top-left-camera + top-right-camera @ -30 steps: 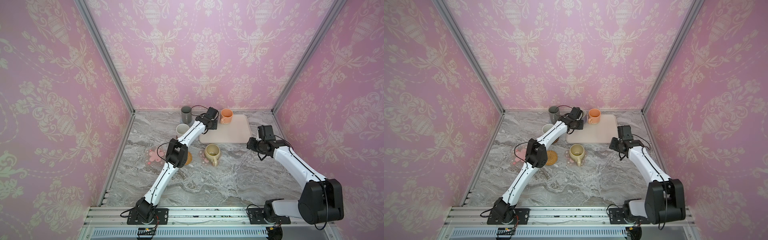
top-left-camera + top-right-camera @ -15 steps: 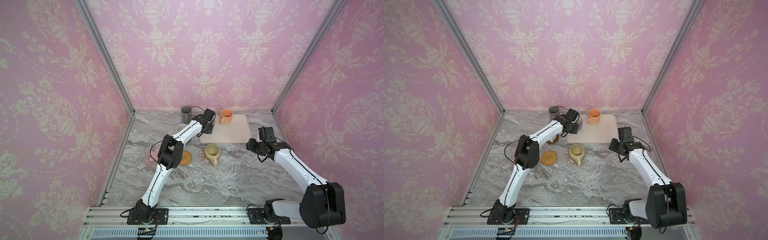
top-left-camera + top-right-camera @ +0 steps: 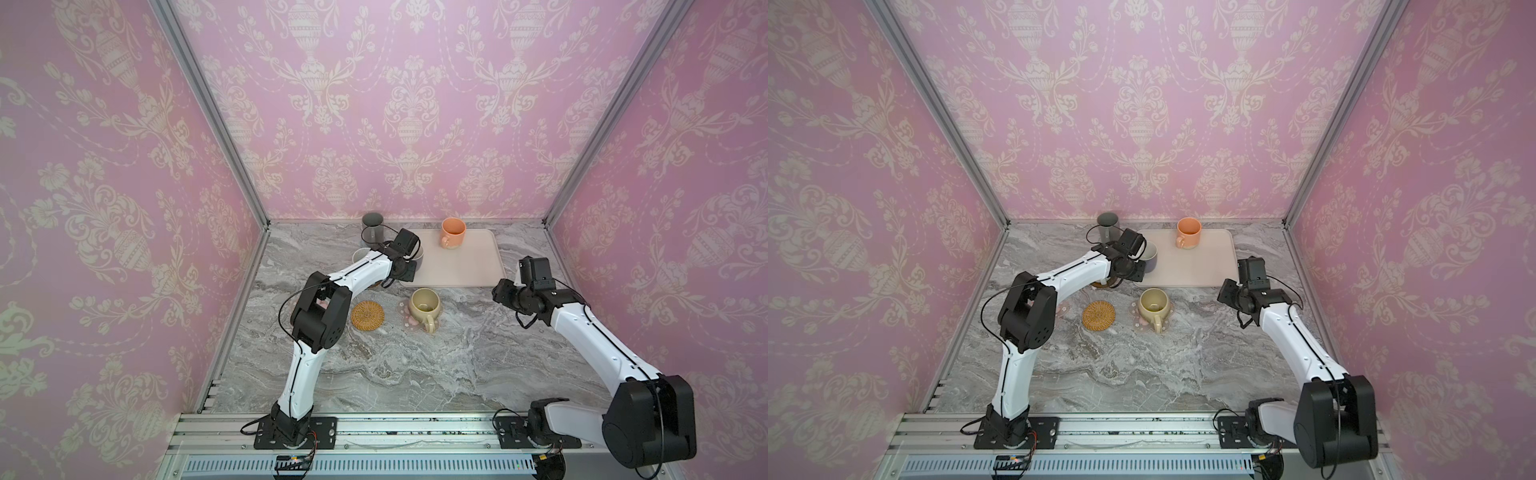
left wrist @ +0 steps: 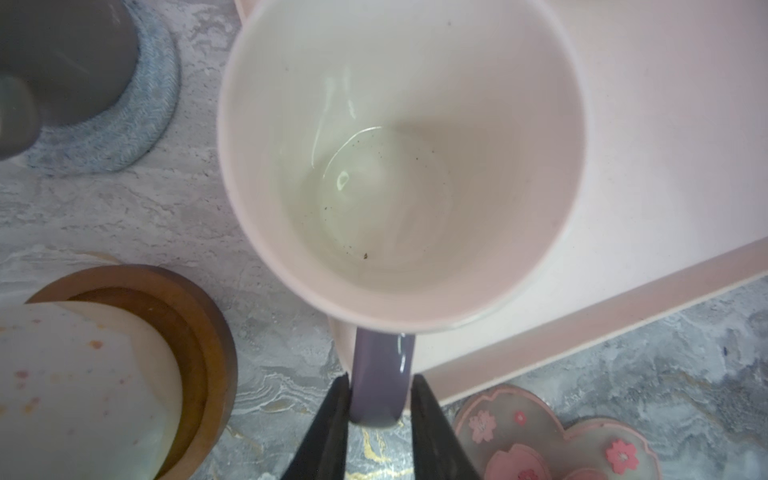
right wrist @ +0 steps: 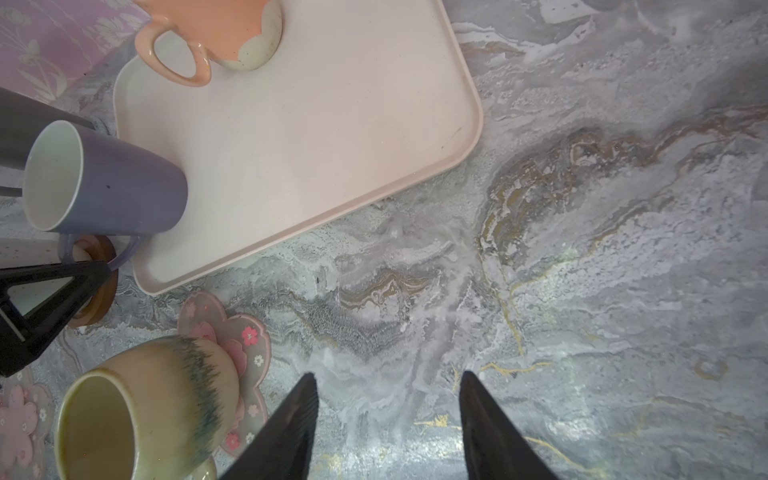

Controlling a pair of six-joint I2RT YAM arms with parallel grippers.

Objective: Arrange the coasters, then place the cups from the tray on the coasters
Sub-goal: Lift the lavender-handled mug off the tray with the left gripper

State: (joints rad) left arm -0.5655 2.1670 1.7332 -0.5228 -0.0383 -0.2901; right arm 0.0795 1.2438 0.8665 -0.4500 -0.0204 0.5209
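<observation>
The left gripper has its opening jaws loosely around the handle of the lavender mug, which sits at the left edge of the tray. Its forearm slants back to a raised, bent elbow. The right gripper, jaws apart and empty, hovers over the marble table off the tray's near right corner, arm stretched forward.

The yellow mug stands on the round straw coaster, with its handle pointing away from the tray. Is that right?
Not quite. The yellow mug stands on the clear flower-shaped coaster with pink blossoms, as both top views show; the round straw coaster lies bare beside it. The handle does point away from the tray.
</observation>
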